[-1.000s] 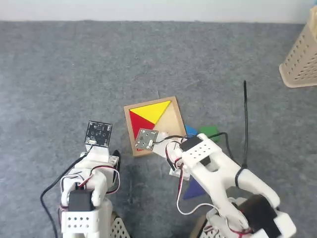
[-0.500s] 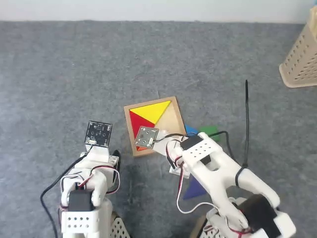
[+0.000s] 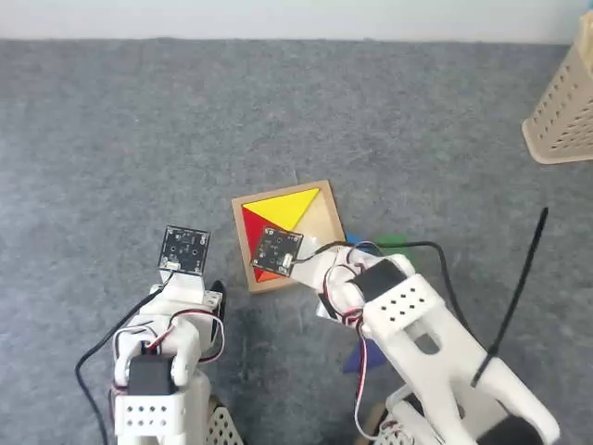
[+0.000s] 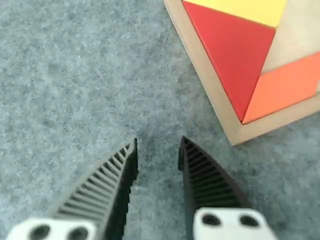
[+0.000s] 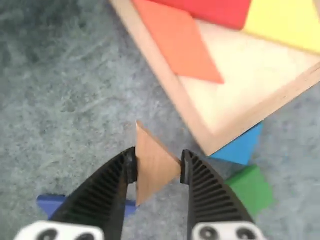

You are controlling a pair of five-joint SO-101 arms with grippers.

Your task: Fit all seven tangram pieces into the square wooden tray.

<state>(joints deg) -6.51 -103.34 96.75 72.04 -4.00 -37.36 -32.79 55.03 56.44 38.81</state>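
On the grey carpet [image 3: 139, 120], mid-table, you have the following.

1. Square wooden tray [image 3: 326, 225]: pale wood with a raised rim, set slightly askew.
   - The yellow triangle [image 3: 283, 206] lies along the far side.
   - The red triangle [image 3: 258, 234] lies along the left side, edge to edge with the yellow one.
   - The orange parallelogram [image 5: 179, 44] lies flat by the near rim and touches the red triangle.
   - On the right, the tray floor is bare wood.

2. Small tan triangle [image 5: 152, 169]: plain wood colour, thin and flat-faced.
   - Your right gripper [image 5: 157, 161] is clamped on it, one finger on each side.
   - One corner of the triangle pokes past the fingertips towards the tray.
   - It sits outside the tray, just off the near rim and close to the near-right corner, without touching the rim.
   - You cannot tell whether it rests on the carpet or hangs above it.

3. Loose pieces outside the tray.
   - The light blue piece [image 5: 241, 146] lies just beside the near-right corner.
   - The green piece [image 5: 251, 187] lies just beside the blue one.
   - The dark blue piece [image 5: 49, 202] lies nearer you, partly behind a finger of the right gripper.

4. Your left gripper [image 4: 157, 149]: fingers apart with nothing between them, over the carpet near the tray's near-left corner and apart from the rim.

5. Cream slatted basket [image 3: 565, 97]: far right, well apart from the tray.
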